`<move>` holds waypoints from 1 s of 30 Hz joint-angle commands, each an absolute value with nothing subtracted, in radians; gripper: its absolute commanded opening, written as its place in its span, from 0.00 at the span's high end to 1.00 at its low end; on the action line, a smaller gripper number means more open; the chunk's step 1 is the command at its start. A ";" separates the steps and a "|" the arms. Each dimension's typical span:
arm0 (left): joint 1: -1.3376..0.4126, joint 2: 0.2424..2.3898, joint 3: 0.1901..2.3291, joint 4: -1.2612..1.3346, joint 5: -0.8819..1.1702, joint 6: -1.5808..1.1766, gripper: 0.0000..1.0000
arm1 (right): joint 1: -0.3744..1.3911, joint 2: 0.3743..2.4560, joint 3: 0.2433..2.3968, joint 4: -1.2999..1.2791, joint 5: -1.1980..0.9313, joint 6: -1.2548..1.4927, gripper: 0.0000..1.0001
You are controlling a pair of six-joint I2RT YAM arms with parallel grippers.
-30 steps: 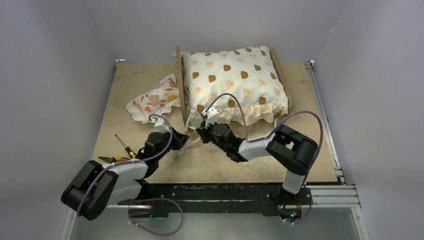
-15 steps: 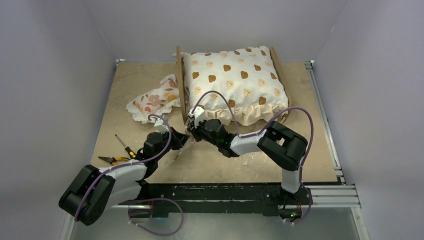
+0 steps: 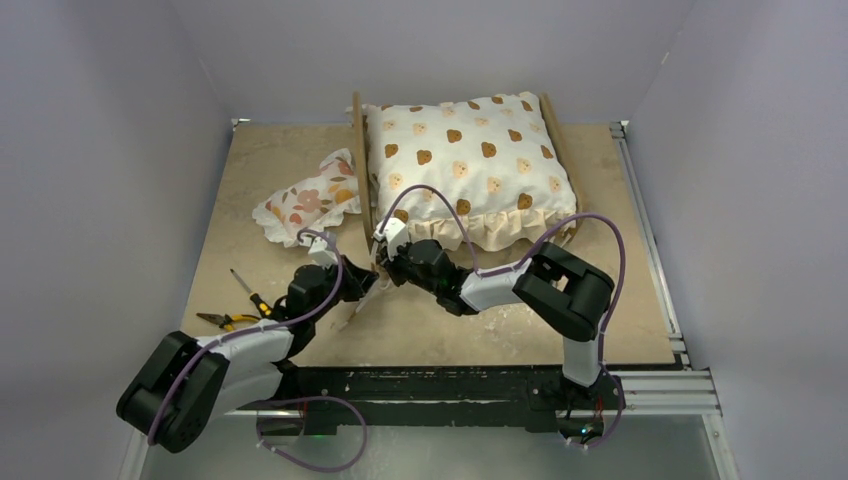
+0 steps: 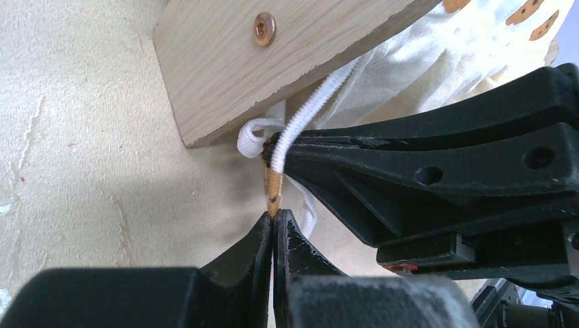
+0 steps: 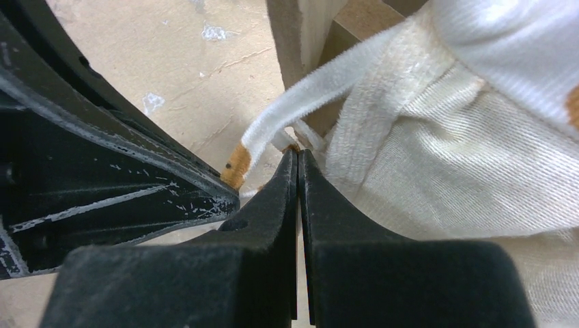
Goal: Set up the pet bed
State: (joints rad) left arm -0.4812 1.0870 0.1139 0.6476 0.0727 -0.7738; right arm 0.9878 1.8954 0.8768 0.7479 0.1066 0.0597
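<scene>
My left claw (image 4: 274, 220) is clamped on the brown tip of a white tie (image 4: 273, 190); my right claw (image 5: 298, 158) is pressed together just beside it. Both sit at the near-left corner of the pet bed (image 3: 357, 170), at the counter's (image 3: 260, 170) middle.

Top: high above the near edge, facing down and toward the far side; distant, takes in the whole table (image 3: 250, 180).
Left wrist: low, very close, facing far-right past the left gripper (image 4: 274, 217) to the bed (image 4: 273, 75), near-left corner.
Right wrist: very close, facing left over the right gripper (image 5: 298, 154) at the same corner.
Shared: wrist views both hold the tie (image 4: 300, 113), that corner and the other gripper; in top this spot is small, mid-table.
</scene>
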 commanded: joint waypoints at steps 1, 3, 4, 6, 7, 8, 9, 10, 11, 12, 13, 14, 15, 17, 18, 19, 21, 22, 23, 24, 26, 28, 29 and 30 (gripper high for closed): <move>-0.488 1.113 0.101 0.689 0.125 -0.754 1.00 | 0.983 1.854 0.879 0.739 0.024 -0.050 1.00; -0.488 1.113 0.094 0.692 0.126 -0.750 1.00 | 0.983 1.835 0.862 0.751 -0.044 -0.077 1.00; -0.489 1.110 0.092 0.691 0.122 -0.750 1.00 | 0.983 1.828 0.855 0.753 -0.073 -0.087 1.00; -0.488 1.103 0.086 0.687 0.118 -0.750 1.00 | 0.983 1.819 0.843 0.755 -0.115 -0.107 1.00; -0.488 1.100 0.086 0.685 0.118 -0.750 1.00 | 0.983 1.817 0.839 0.757 -0.129 -0.116 1.00; -0.489 1.100 0.087 0.682 0.121 -0.749 1.00 | 0.983 1.816 0.836 0.762 -0.137 -0.119 1.00; -0.489 1.100 0.087 0.679 0.122 -0.749 1.00 | 0.983 1.816 0.835 0.766 -0.140 -0.119 1.00; -0.488 1.099 0.087 0.677 0.122 -0.749 1.00 | 0.983 1.817 0.835 0.769 -0.142 -0.118 1.00; -0.487 1.098 0.087 0.674 0.122 -0.750 1.00 | 0.983 1.821 0.836 0.772 -0.144 -0.118 1.00; -0.488 1.096 0.087 0.669 0.120 -0.751 1.00 | 0.983 1.825 0.840 0.774 -0.142 -0.118 1.00; -0.487 1.091 0.088 0.664 0.117 -0.753 0.98 | 0.983 1.831 0.845 0.771 -0.139 -0.119 1.00; -0.487 1.084 0.089 0.655 0.115 -0.755 0.94 | 0.982 1.837 0.850 0.769 -0.137 -0.120 1.00; -0.489 1.075 0.089 0.643 0.112 -0.759 0.90 | 0.983 1.841 0.853 0.769 -0.135 -0.121 1.00; -0.488 1.041 0.088 0.609 0.097 -0.774 0.80 | 0.983 1.847 0.852 0.776 -0.129 -0.118 1.00; -0.488 1.020 0.087 0.585 0.083 -0.782 0.74 | 0.983 1.849 0.849 0.784 -0.125 -0.117 1.00; -0.488 0.982 0.086 0.559 0.062 -0.790 0.69 | 0.982 1.852 0.846 0.789 -0.122 -0.117 1.00; -0.488 0.920 0.084 0.501 0.025 -0.811 0.62 | 0.982 1.857 0.844 0.796 -0.116 -0.114 1.00; -0.488 0.884 0.084 0.467 0.008 -0.825 0.60 | 0.983 1.861 0.844 0.800 -0.113 -0.114 1.00; -0.488 0.853 0.086 0.437 -0.021 -0.840 0.58 | 0.983 1.864 0.844 0.804 -0.111 -0.111 1.00; -0.488 0.817 0.087 0.406 -0.048 -0.856 0.56 | 0.982 1.867 0.844 0.806 -0.109 -0.111 1.00; -0.488 0.761 0.096 0.338 -0.104 -0.893 0.51 | 0.982 1.872 0.847 0.812 -0.105 -0.109 1.00; -0.487 0.730 0.108 0.289 -0.154 -0.930 0.48 | 0.982 1.876 0.848 0.819 -0.101 -0.108 1.00; -0.486 0.728 0.112 0.269 -0.179 -0.957 0.47 | 0.982 1.877 0.848 0.824 -0.100 -0.107 1.00; -0.486 0.734 0.117 0.262 -0.197 -0.978 0.47 | 0.982 1.879 0.848 0.825 -0.100 -0.106 1.00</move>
State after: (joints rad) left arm -0.4831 0.7471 0.0914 0.3737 -0.0673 -0.8738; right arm 0.9852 1.8656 0.8448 0.7696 -0.1001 -0.0982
